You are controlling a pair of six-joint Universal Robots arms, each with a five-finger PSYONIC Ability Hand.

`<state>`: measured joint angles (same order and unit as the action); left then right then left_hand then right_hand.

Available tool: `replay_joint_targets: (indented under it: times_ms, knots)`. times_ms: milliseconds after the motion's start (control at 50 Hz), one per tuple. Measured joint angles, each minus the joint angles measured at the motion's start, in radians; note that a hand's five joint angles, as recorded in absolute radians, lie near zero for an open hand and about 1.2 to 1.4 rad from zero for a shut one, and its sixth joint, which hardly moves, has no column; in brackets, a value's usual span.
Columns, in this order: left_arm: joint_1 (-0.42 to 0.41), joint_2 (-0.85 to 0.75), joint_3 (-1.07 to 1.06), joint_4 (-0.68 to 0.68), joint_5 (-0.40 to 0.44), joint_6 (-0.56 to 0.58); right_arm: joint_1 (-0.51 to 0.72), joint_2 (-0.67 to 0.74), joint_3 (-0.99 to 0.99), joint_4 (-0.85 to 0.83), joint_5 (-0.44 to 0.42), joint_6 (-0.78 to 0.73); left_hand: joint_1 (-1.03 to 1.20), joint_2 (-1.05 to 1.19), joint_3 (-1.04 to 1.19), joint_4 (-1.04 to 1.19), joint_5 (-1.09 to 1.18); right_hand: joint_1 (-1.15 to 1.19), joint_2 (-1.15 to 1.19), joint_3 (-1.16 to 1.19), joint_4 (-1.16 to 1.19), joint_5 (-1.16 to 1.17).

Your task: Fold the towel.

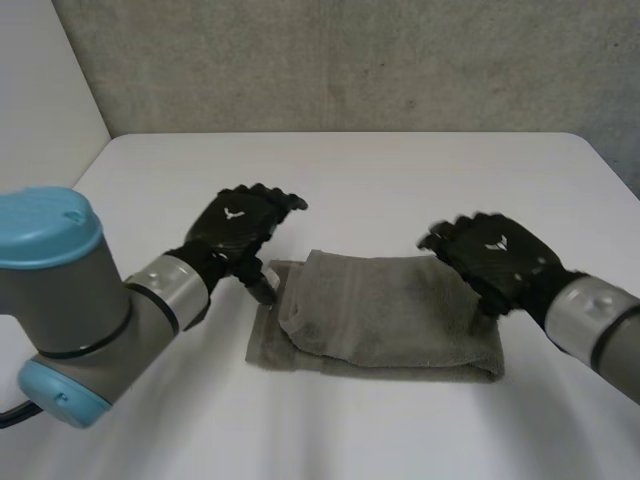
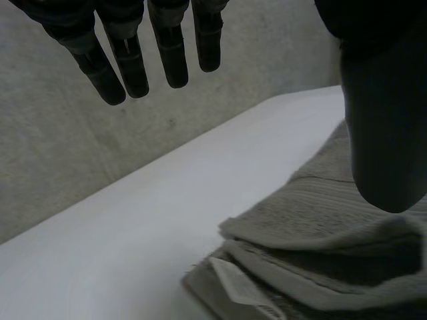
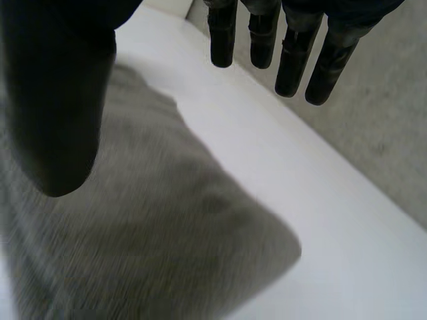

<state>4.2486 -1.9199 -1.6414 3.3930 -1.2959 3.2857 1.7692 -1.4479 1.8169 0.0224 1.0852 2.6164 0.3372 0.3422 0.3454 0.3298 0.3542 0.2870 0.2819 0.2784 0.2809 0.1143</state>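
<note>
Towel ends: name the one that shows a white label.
The towel end beside the left hand: a white label lies there; the right hand's end shows none.

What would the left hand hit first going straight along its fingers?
Probably nothing near: the left hand points over bare table toward the wall, with the towel beside it. Height unclear.

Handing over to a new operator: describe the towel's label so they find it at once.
On the white table a grey towel lies folded between the left hand and right hand. At its left-hand end, a small label pokes out under the folded layers. It is the one white strip on the grey cloth.
</note>
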Motion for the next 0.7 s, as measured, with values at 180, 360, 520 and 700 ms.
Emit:
replay_joint_targets:
  times_ms: [180, 360, 520, 700]
  knots:
    - [-0.024, -0.04, 0.012, 0.0, -0.039, 0.0, -0.123, -0.002, 0.157, -0.012, -0.068, -0.088, 0.0, 0.0, 0.0, 0.0, 0.0, 0.119, 0.114, 0.123, 0.137, 0.14]
    - [-0.022, -0.044, 0.012, 0.0, -0.045, -0.001, -0.149, 0.041, 0.214, -0.099, -0.093, -0.096, 0.0, 0.0, 0.0, 0.0, 0.0, 0.393, 0.397, 0.392, 0.391, 0.388]
    - [-0.021, -0.041, 0.009, 0.0, -0.045, -0.005, -0.141, 0.101, 0.214, -0.148, -0.082, -0.098, 0.0, 0.0, 0.0, 0.0, 0.0, 1.028, 1.034, 1.032, 1.035, 1.032]
    - [-0.014, -0.03, 0.009, 0.0, -0.047, -0.007, -0.15, 0.055, 0.167, -0.124, -0.011, -0.161, 0.0, 0.0, 0.0, 0.0, 0.0, 1.033, 1.046, 1.053, 1.061, 1.05]
